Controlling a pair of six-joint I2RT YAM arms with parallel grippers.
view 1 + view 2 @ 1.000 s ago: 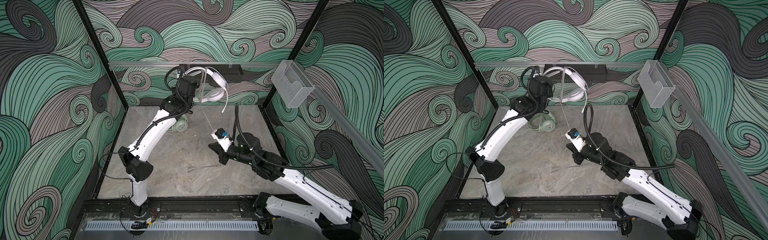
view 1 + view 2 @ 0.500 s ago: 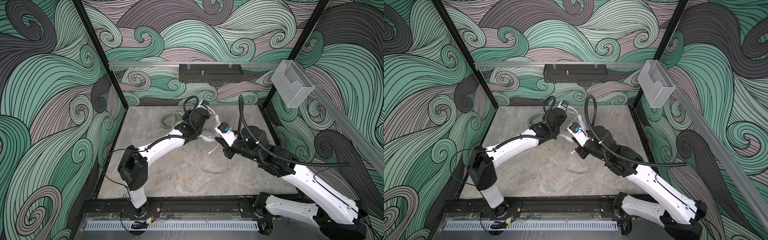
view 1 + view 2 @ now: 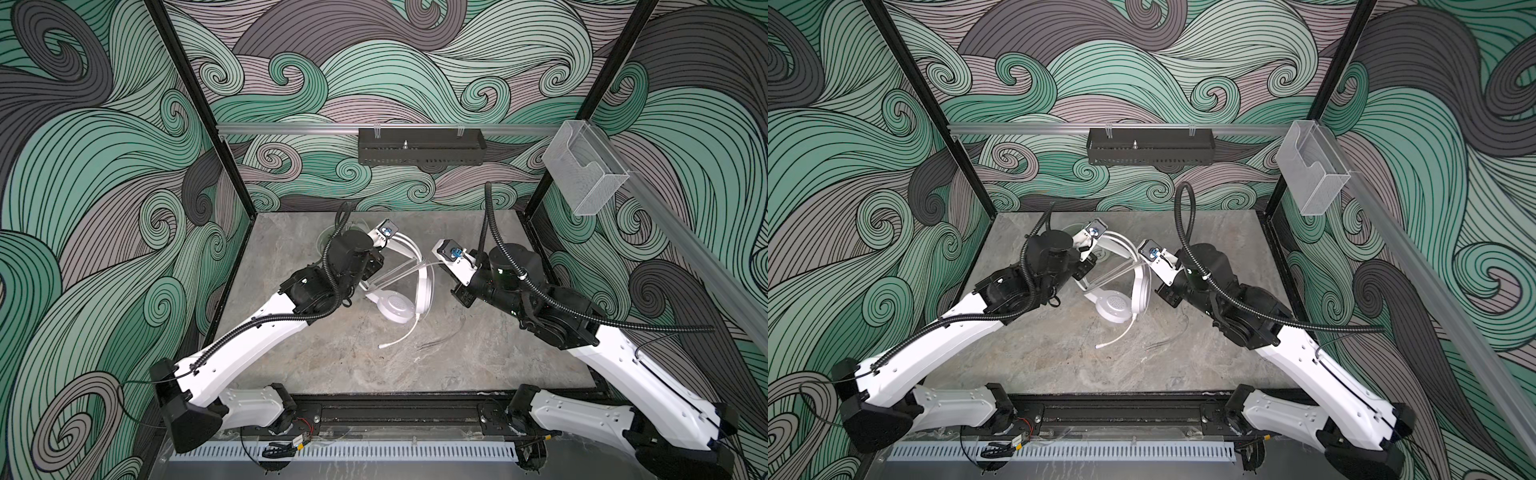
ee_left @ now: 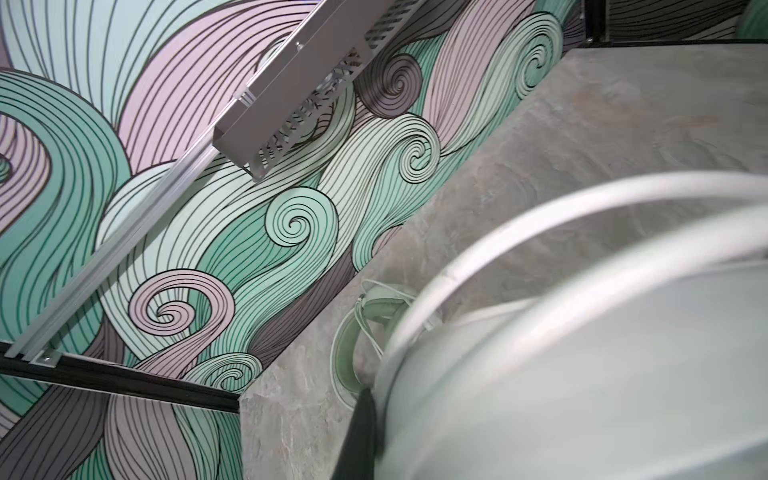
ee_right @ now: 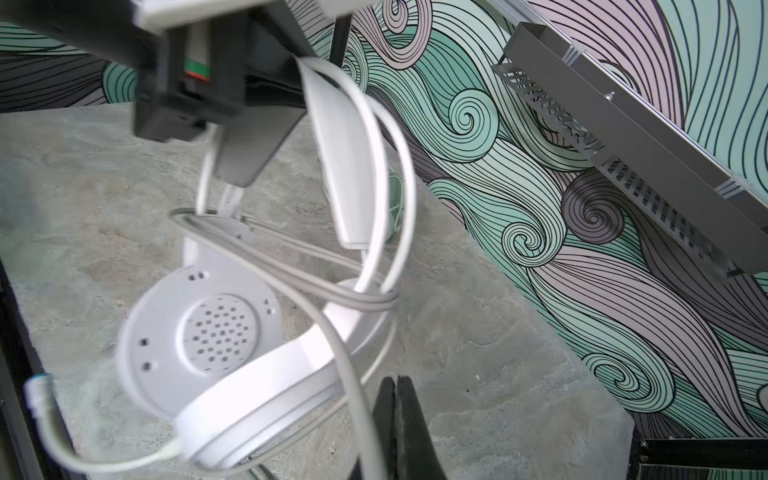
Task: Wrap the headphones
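- We are working over the grey stone-look table [image 3: 332, 365], and both arms are reaching in towards its middle from the near corners.
- The white headset [image 3: 395, 309] is sitting in the centre between the two arms, with one earcup low over the table and its band arching upward. We are judging it to be the one being wrapped.
- The mint headset [image 4: 343, 353] is lying well back by the rear wall, behind the left arm, and nothing is touching it. We are guessing its turn is coming later.
- The left gripper [image 5: 232, 174] is clamping the white headset up by the band, its jaws drawn in on it, and is serving as the anchor.
- The right gripper [image 5: 397, 415] is showing its jaws pressed flat together. The cable is running right alongside them, and we are not able to tell whether a strand is nipped between.
- The cable [image 5: 291, 274] is already crossing the band in several turns, so we are judging the winding to be partly done.
- A length of thin cable is running through the air between the headset and the right arm. The next move is calling for that arm to carry this length round the band while the left is steadying the headset, without letting the laid turns slip.
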